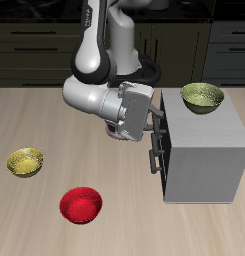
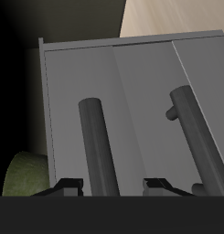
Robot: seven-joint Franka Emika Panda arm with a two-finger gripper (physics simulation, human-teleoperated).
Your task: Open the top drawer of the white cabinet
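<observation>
Boxy light-grey white cabinet (image 1: 202, 152), beside the robot arm; top drawer (image 2: 81, 110) looks shut. Two-finger gripper (image 2: 113, 186): spread around its dark bar handle (image 2: 97, 146), unclosed. Risk: fingers slipping off when pulling.

Table (image 1: 54, 120): white cabinet (image 1: 206, 152), yellow bowl (image 1: 25, 161), red bowl (image 1: 81, 205).

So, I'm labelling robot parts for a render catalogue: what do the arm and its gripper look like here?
The arm is built from rounded, glossy white-grey segments with dark bands at the joints. It ends in a boxier light-grey gripper with darker jaws. In the wrist view only two small dark fingertips show against a black housing edge. No cables are visible.
</observation>
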